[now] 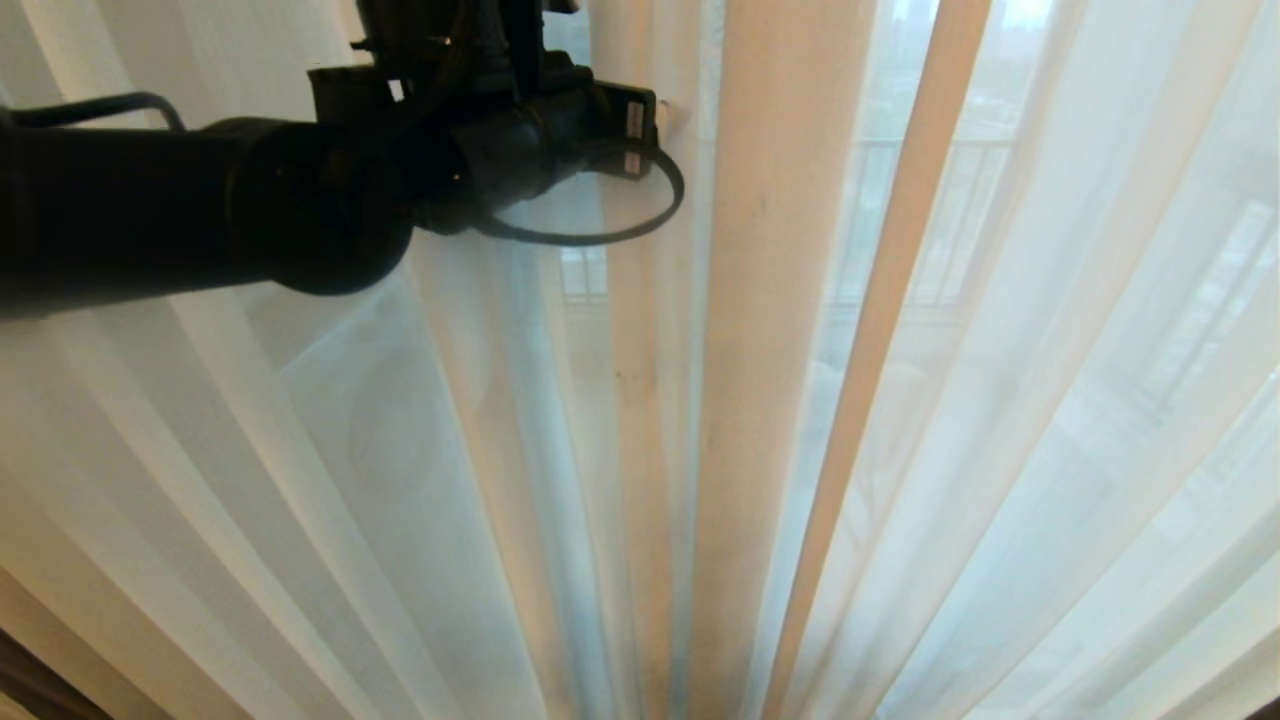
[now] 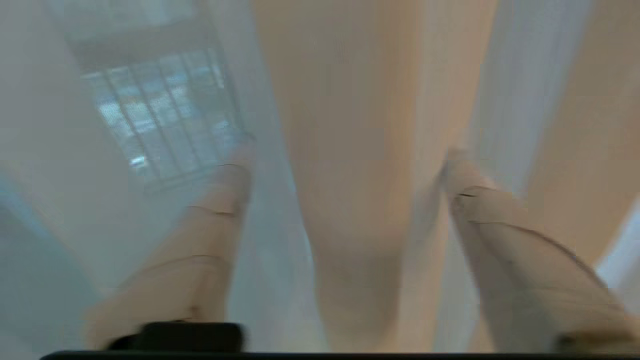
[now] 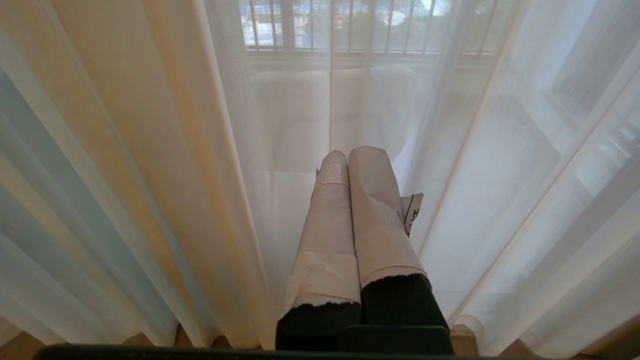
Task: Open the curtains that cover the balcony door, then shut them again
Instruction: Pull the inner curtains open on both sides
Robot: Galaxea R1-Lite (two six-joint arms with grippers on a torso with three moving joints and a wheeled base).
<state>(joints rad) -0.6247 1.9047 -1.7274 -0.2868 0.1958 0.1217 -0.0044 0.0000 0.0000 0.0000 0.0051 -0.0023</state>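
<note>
The curtains (image 1: pixel 760 400) filled everything in front of us: thin white sheers hanging in long folds from side to side, with cream-beige pleats running down the middle of the head view. They were drawn across, so what lay behind showed only as a pale blur through the fabric. In the right wrist view we made out a row of dark vertical railing bars (image 3: pixel 350 25) behind the sheer, and in the left wrist view a faint grid of window panes (image 2: pixel 160 115) through the cloth. We could not pick out the balcony door itself behind the fabric.

Our left arm (image 1: pixel 200 210) reached in from the left at the top of the head view, a black cable (image 1: pixel 600 235) looping under its wrist. The left gripper (image 2: pixel 345 170) was up against the curtains, its tape-wrapped fingers (image 2: pixel 220 200) spread apart with a cream-beige pleat (image 2: pixel 360 175) standing between them; one finger lay against the sheer, the other at the pleat's far edge. The picture was too smeared for us to tell whether either finger pressed the cloth.

The right gripper (image 3: pixel 347 155) hung low in front of the sheers, its two wrapped fingers pressed together side by side with nothing between them.
</note>
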